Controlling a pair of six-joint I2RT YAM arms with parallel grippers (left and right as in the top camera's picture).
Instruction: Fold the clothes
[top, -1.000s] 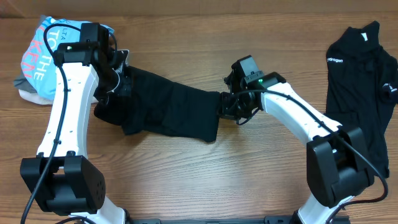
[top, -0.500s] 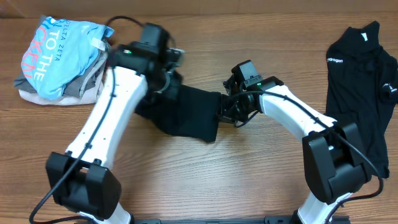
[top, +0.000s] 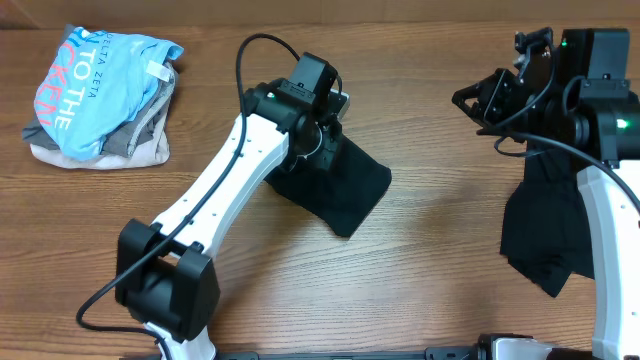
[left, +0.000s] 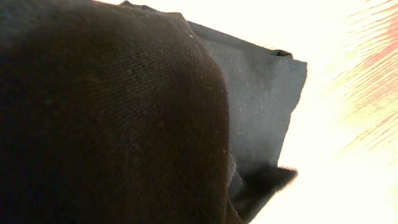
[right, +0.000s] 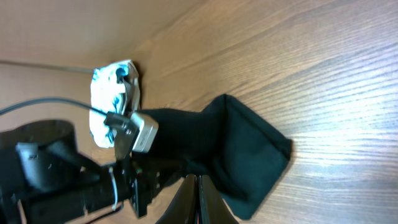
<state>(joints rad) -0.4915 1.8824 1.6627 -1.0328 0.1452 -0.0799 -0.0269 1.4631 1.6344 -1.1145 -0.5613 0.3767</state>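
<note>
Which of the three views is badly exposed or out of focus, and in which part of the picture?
Left wrist: the black shirt fills most of the frame close up, dark and soft, while the table at the right is burnt out to white. Overhead and right wrist: evenly lit and reasonably sharp, with no glare on the wood.

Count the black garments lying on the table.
2: a folded soft black shirt at centre, another soft black shirt far right. The light-blue-topped clothes pile may hide more.

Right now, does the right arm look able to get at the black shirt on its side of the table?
Probably yes: the black shirt lies right beneath that arm, nothing rests on it, and the right gripper looks empty.
</note>
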